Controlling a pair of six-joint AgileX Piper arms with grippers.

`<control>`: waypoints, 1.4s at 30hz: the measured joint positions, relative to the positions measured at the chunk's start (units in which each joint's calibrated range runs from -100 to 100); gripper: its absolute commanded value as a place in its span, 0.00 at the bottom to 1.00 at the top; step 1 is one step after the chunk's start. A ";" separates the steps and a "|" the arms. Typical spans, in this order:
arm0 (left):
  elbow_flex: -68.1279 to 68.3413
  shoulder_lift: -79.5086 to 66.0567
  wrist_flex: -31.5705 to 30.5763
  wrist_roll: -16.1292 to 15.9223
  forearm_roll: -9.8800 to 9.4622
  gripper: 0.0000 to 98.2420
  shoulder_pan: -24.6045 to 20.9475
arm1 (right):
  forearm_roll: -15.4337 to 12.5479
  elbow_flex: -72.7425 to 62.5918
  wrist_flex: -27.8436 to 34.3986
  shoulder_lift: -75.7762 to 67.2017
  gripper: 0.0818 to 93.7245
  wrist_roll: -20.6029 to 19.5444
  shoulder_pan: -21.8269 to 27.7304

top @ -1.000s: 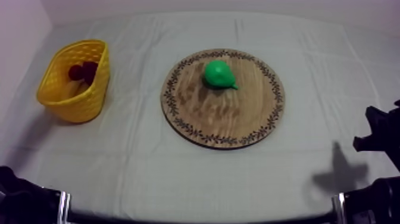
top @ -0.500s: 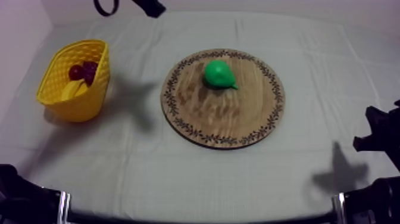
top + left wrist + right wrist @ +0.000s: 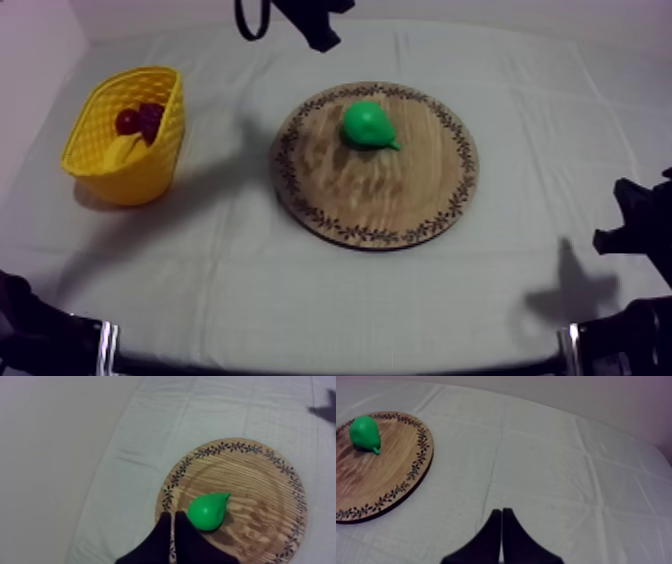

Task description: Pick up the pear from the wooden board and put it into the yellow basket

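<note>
Pear point(image 3: 368, 125) sits on the wooden board point(image 3: 380, 205), far half.
Left gripper point(image 3: 170, 516) hovers at the far side, fingers together; right gripper point(image 3: 501, 512) over the cloth point(image 3: 546, 466) on the right, fingers together too. Yellow basket point(image 3: 150, 170) on the left.

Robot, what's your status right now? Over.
Left gripper high beyond the board's far edge, away from the pear, jaws shut. Right gripper over cloth, jaws shut. Pear lying on board, untouched. Nothing between it and the basket.

Left arm point(image 3: 305, 18) and right arm point(image 3: 640, 225) are black, with wedge-shaped jaws.
</note>
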 measured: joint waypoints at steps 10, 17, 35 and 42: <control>-6.41 5.20 5.71 -0.64 0.10 0.70 -0.93 | 0.00 0.00 -0.08 0.00 0.00 0.03 0.00; -13.20 7.76 17.45 -0.34 -1.82 0.91 -0.91 | 0.00 0.00 -0.08 0.00 0.00 0.03 0.00; -11.50 11.95 22.40 -0.65 -5.68 0.94 0.09 | 0.00 0.00 -0.08 0.00 0.00 0.03 0.00; -9.68 16.45 19.47 -0.22 -6.87 0.92 0.63 | 0.00 0.00 -0.10 0.00 0.00 0.03 0.00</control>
